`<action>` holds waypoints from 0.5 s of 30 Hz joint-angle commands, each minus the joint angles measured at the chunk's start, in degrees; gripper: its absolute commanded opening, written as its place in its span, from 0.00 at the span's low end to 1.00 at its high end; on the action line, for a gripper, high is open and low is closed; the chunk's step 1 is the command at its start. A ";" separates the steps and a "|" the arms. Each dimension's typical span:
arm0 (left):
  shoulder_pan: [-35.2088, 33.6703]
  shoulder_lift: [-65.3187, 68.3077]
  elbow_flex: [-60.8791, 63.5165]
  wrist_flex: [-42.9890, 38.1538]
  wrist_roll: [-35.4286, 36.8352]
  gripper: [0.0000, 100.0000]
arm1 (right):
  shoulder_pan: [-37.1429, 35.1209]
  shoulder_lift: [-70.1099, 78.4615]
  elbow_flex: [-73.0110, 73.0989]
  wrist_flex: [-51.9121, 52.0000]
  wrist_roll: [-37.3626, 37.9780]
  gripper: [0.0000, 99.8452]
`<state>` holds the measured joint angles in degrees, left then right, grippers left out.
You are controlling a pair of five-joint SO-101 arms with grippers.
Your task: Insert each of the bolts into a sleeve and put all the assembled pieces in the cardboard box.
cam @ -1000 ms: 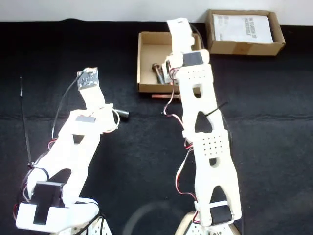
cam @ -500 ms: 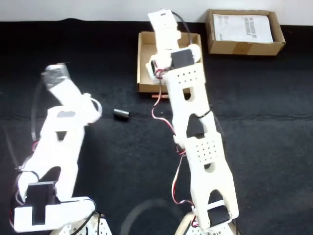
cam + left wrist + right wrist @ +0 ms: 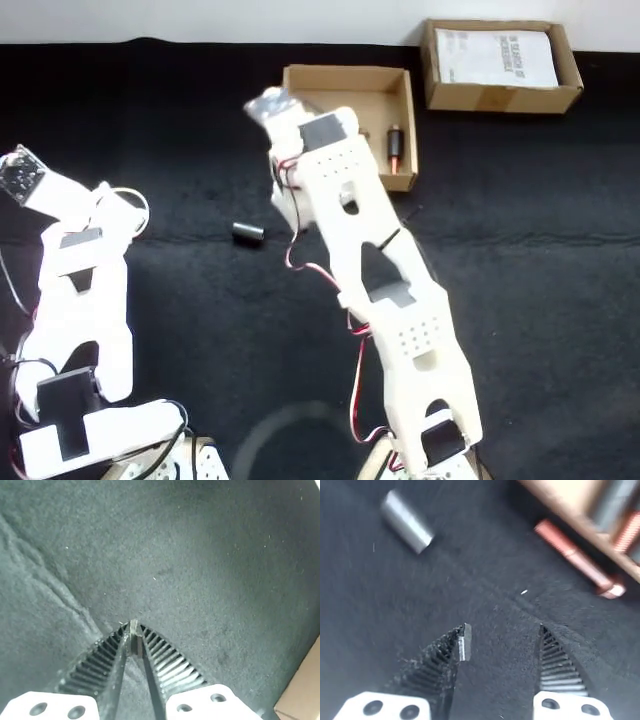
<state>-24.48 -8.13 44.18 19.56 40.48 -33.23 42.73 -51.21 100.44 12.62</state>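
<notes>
Gleaming cylindrical sleeve [image 3: 406, 524], perhaps steel.

Sleeve [image 3: 247, 233] front-left of cardboard box [image 3: 350, 72]

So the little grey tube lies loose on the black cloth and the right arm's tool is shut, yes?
Not quite: the grey tube does lie loose on the black cloth, but the right arm's tool is open, with nothing in it. The right wrist view shows it.

Open table [image 3: 520, 250] lies all around the sleeve [image 3: 247, 233]. The right arm [image 3: 350, 200] hangs over the cardboard box's [image 3: 345, 72] near left corner and blocks it.
</notes>
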 commanded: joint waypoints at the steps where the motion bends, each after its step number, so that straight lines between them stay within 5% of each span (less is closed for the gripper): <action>1: -0.84 -0.22 -2.15 -1.76 0.44 0.01 | -2.07 -4.53 2.59 0.31 8.70 0.19; 15: -1.19 5.32 -2.59 -8.09 0.18 0.01 | -6.64 13.85 -14.64 -3.82 23.12 0.19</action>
<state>-24.57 -2.59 43.91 12.26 40.48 -38.51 54.68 -59.91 97.36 33.45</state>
